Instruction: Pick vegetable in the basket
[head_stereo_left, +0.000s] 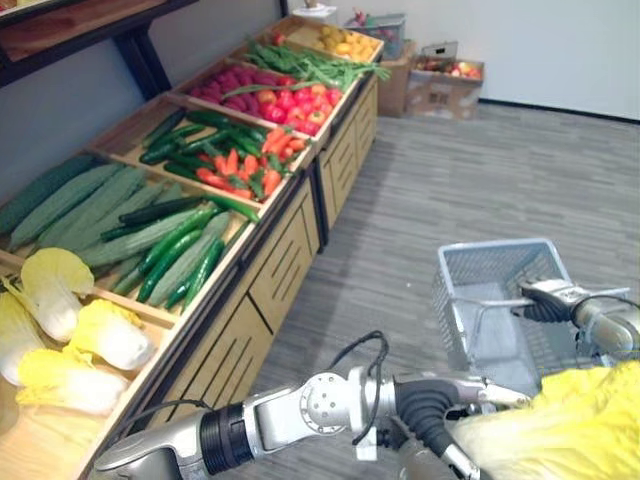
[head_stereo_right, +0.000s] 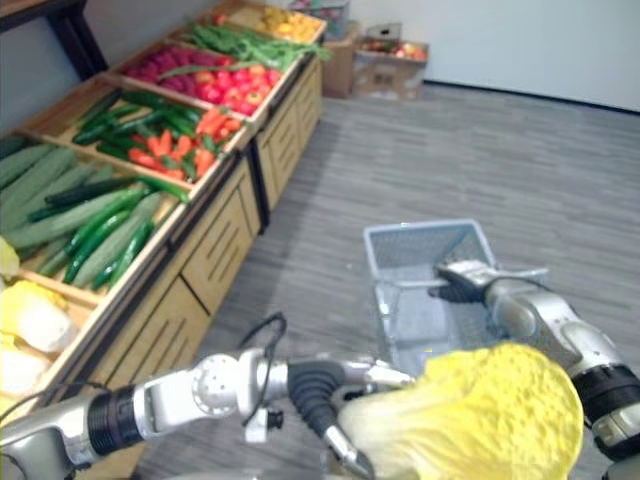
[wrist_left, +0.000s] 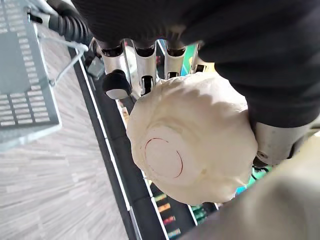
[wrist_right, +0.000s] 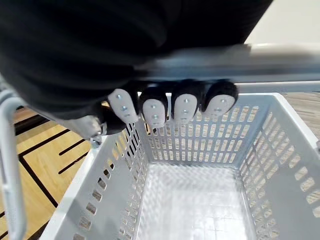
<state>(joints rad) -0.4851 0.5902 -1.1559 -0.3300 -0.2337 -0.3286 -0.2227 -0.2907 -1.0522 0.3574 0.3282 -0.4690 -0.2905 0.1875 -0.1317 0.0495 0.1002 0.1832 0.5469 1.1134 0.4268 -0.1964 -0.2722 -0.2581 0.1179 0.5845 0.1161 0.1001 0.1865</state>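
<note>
While the left hand (wrist_left: 145, 55) clamps it, the cabbage (head_stereo_right: 480, 410) shows two textures: crinkly, frilled yellow leaves at the top and a smooth, pale, rounded base w/ a flat cut stem disc. Fingers (wrist_left: 172, 60) curl over one side of that base and the thumb presses the other, a full wrap-around grasp. The left arm reaches across the body, forearm roughly level, w/ the cabbage held in the air at the basket's (head_stereo_right: 420, 232) near end; can't tell if it's over the rim.

The basket is light grey plastic, rectangular, w/ slotted lattice walls and a smooth floor. Its thin grey handle (wrist_right: 225, 62) is swung up. The right hand (wrist_right: 170, 107) is clenched round that handle, dark fingertips in a row under the bar, arm bent in from the right.

To the left stand slatted wooden crates (head_stereo_left: 280, 260) w/ long ridged cucumbers (head_stereo_left: 180, 240), carrots (head_stereo_left: 235, 165) and more cabbages (head_stereo_left: 100, 340).
</note>
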